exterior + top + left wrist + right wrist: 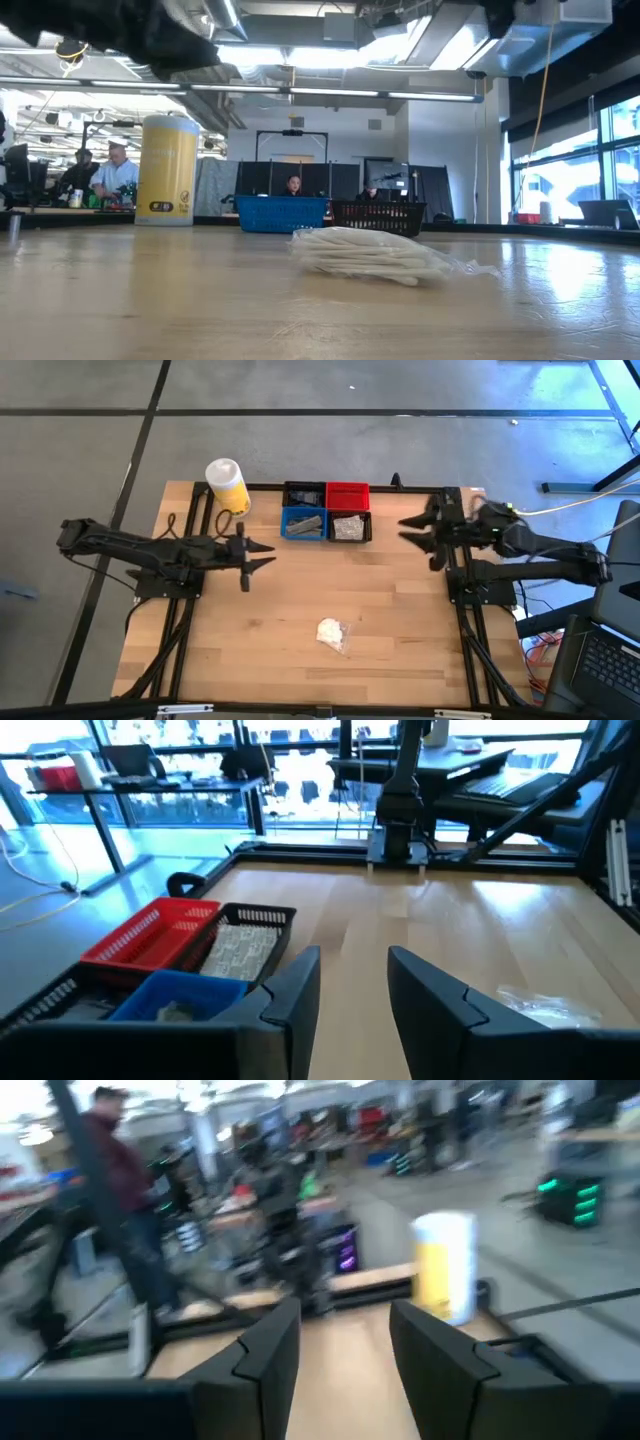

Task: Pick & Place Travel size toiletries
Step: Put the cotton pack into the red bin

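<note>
A: Where's the wad?
B: White wad (pixel 331 632) in clear wrap lies on the surface (pixel 300 590), lower centre of the high view, well apart from both arms.
A: Left gripper (pixel 262 557)?
B: Mid-left, above the surface, jaws apart with a gap, holding nothing.
A: Right gripper (pixel 415 530)?
B: Upper right, jaws apart, empty too.
A: Bins?
B: Red bin (pixel 347 495), blue bin (pixel 303 524) and two black bins (pixel 351 527) cluster at upper centre; yellow can (pixel 228 485) stands just left of them.
</note>
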Robot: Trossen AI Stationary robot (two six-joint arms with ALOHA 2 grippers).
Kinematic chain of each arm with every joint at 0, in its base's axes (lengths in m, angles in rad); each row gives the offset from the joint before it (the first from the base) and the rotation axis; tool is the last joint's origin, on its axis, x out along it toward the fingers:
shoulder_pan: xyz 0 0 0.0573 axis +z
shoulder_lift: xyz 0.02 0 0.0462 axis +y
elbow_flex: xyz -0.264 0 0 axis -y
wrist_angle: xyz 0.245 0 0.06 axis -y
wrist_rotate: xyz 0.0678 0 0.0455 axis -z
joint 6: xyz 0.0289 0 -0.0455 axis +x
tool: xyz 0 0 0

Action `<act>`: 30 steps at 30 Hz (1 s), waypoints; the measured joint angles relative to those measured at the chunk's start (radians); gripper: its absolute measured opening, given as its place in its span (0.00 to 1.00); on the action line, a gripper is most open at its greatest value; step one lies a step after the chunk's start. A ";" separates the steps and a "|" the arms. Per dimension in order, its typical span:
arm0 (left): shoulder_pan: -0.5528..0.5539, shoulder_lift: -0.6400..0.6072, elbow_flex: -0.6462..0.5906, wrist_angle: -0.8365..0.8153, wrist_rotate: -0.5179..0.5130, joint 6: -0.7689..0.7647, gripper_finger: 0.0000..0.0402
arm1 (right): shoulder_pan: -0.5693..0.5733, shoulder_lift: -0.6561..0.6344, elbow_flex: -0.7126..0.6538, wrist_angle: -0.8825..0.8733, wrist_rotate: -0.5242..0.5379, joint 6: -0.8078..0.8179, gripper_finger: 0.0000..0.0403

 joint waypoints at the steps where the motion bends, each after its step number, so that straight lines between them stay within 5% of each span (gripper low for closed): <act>1: 0.000 -0.027 -0.015 -0.005 -0.005 0.003 0.28 | 0.008 0.031 0.000 0.018 -0.026 -0.001 0.39; 9: 0.000 -0.158 -0.060 -0.020 -0.037 0.056 0.28 | 0.118 0.202 0.000 0.120 0.002 -0.108 0.32; 30: 0.000 -0.160 -0.061 -0.025 -0.045 0.045 0.29 | 0.482 0.469 0.006 0.250 0.153 -0.396 0.19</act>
